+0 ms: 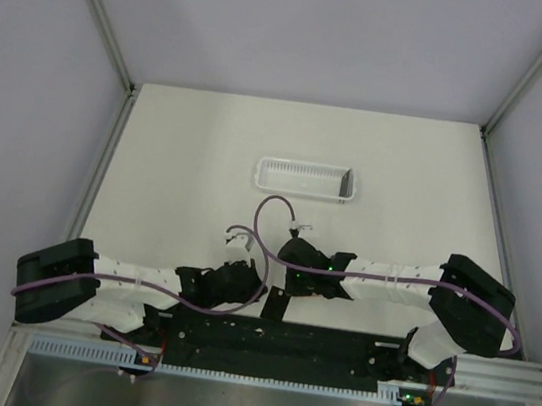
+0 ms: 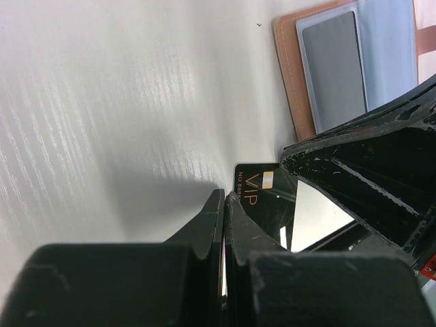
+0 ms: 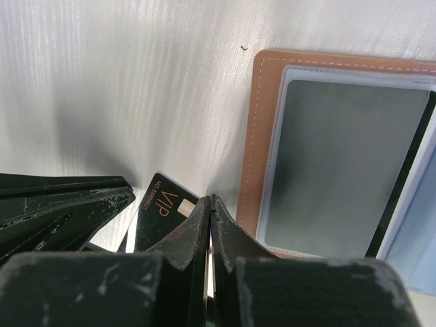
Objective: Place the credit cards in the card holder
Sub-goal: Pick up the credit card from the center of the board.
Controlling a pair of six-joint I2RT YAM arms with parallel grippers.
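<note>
The left fingers (image 2: 218,212) are closed tip to tip, low over the desk (image 1: 173,179) near the middle of its near edge. The right fingers (image 3: 203,212) are closed the same way, and I cannot tell whether either pair pinches anything. One black credit card (image 2: 262,194) with gold VIP lettering lies on the desk just past the left fingertips, partly hidden by the right fingers. It is just beside the card holder (image 3: 248,136), which lies open showing grey and pale blue panels. A white slatted tray (image 1: 265,174) sits well apart, at the far centre.
</note>
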